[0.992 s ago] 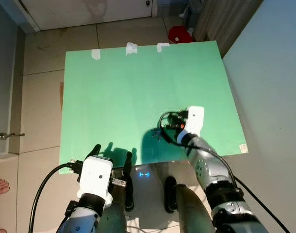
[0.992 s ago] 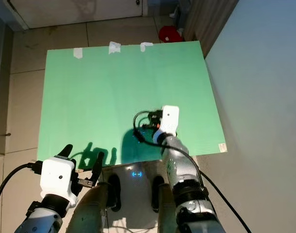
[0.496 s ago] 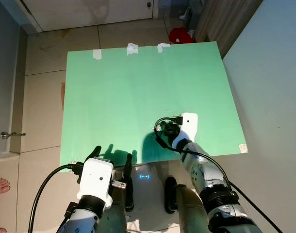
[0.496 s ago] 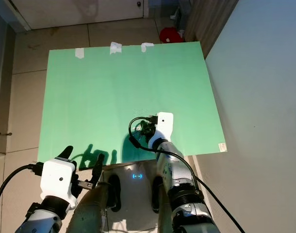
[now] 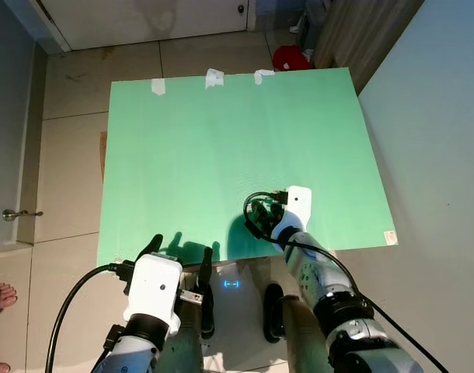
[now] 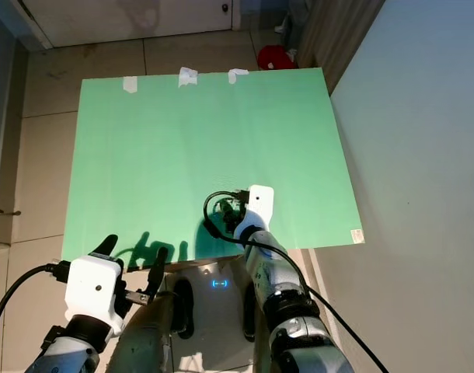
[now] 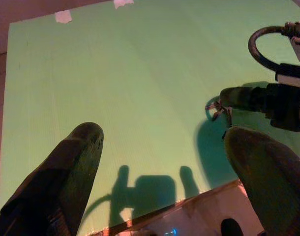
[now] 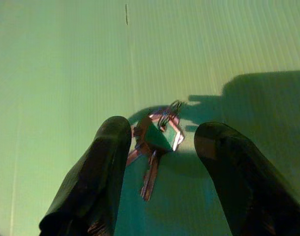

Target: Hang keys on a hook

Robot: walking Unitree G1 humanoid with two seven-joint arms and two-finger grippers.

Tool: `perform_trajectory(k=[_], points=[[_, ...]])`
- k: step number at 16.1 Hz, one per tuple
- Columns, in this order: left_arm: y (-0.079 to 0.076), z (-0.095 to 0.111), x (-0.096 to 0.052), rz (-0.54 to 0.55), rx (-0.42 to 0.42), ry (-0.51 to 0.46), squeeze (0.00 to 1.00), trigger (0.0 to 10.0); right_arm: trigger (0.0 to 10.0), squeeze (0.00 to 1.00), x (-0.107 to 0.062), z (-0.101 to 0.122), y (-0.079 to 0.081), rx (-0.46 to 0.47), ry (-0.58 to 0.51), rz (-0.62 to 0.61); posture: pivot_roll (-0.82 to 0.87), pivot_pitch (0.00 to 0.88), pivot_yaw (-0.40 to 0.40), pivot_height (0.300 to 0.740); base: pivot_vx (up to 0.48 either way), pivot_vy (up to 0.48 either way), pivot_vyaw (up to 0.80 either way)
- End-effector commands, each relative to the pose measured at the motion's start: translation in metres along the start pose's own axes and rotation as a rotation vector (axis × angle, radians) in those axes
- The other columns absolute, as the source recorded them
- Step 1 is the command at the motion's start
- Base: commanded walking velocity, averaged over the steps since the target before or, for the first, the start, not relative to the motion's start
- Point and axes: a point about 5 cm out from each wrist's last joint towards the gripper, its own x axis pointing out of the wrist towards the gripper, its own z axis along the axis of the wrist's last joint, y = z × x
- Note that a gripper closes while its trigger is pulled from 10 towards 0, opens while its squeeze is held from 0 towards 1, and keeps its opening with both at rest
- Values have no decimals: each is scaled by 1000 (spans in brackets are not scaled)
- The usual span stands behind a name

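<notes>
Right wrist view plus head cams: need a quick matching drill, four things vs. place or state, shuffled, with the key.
Things:
1. keys
2. right gripper
3. left gripper
4. red object

Place or state:
A. on the tiled floor beyond the far edge of the green mat
B. open, near the robot's body at the mat's near edge
C. lying on the mat, between two black fingers
D. open, fingers either side of the key bunch, not closed on it

Pairs: 1-C, 2-D, 3-B, 4-A
</notes>
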Motion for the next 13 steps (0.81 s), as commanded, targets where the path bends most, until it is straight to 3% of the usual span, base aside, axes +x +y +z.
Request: perform_trajectory(k=[1,13], points=[[-3,-1,-6,-3,-3,15,0,10000,10000,0,4,-6,18,29,15,24,207,388,-13,740,0,0,0],[-5,-1,-8,0,-9,19,0,10000,10000,0,12,1,23,-12,0,-3,210,408,-15,740,0,0,0]])
